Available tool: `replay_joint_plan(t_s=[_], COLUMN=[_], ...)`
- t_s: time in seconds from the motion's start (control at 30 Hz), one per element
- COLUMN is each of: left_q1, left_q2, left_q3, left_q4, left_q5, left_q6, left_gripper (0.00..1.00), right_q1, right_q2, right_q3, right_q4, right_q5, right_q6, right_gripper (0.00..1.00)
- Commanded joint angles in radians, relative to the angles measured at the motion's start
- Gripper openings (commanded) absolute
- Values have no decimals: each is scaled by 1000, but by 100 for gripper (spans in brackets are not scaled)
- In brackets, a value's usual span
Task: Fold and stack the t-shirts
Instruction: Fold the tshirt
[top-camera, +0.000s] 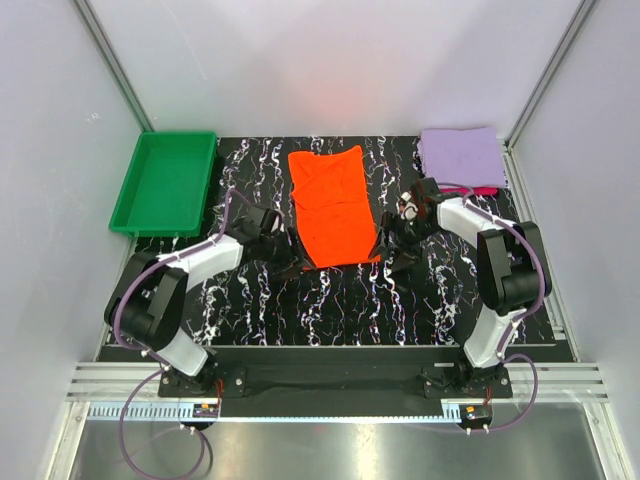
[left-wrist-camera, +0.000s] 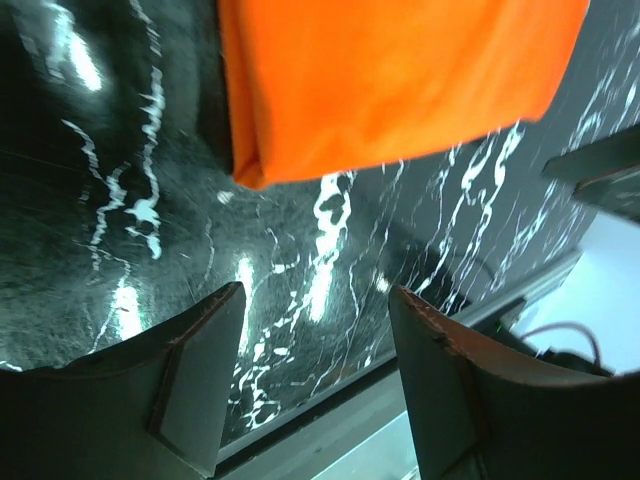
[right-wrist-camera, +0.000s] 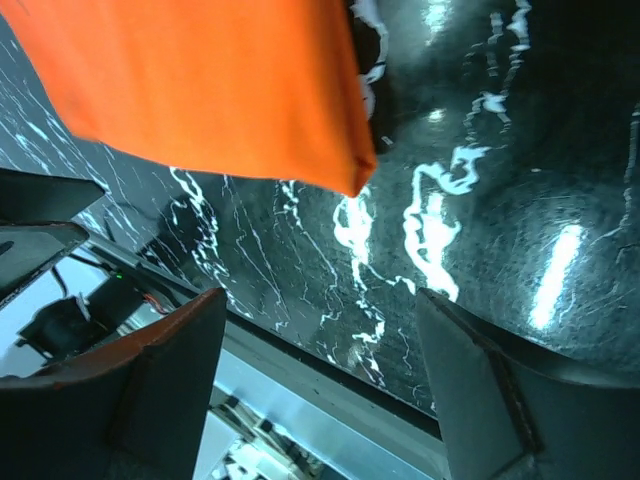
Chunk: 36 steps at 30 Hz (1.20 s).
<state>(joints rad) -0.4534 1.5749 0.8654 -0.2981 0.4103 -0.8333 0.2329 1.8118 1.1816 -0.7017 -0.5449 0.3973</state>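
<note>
Item one, the table (top-camera: 340, 300): black marbled top, the work surface for all that follows. Item two, orange-red t-shirt (top-camera: 330, 205): largest cloth, lying flat at the table's centre as a long narrow strip running away from the arms, its sides apparently already turned in, its near corners lying flat; judged to be laid lengthwise so the two arms can each take a near corner and carry that end over the far one. Item three, green tray (top-camera: 125, 200): far left corner, well apart from the cloth, no part in the folding. Item four, lavender t-shirt (top-camera: 462, 157): folded square at the far right corner, on top of the stack. Item five, crimson-pink t-shirt (top-camera: 485, 189): only a thin edge shows beneath the lavender one's near side. Item six, left gripper (left-wrist-camera: 315, 310): low, just off the strip's near left corner, jaws parted, nothing between them. Item seven, right gripper (right-wrist-camera: 320, 305): mirrored just off the near right corner, jaws wider apart, likewise empty; both seem poised level with the hem for a paired pick-up.
</note>
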Motion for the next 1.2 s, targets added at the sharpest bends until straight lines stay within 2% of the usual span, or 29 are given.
replay_joint_plan(t_s=[0.0,0.2,0.47,0.63,1.17], left_q1=[5,5,22,30,32], left_q2=[17,45,111,148,204], left_q3=[0,-5,-16,15,43], left_q4=[45,27,86,96,86], left_q5=[-65,-93,-90,-88,-100], left_q6=[-70,-99,-151,-147,-136], left_gripper=[65,67,66,66,54], right_q1=[-41,-53,-53,-55,-53], right_q2=[-2,47,99,122,165], right_q3=[-19,-2,-23,-28,-37], right_q4=[111,136,179,208,241], right_q5=[-56,-87,-99,-98,-79], right_q6=[29,48,78,101,141], right_gripper=[82,76,63,59,54])
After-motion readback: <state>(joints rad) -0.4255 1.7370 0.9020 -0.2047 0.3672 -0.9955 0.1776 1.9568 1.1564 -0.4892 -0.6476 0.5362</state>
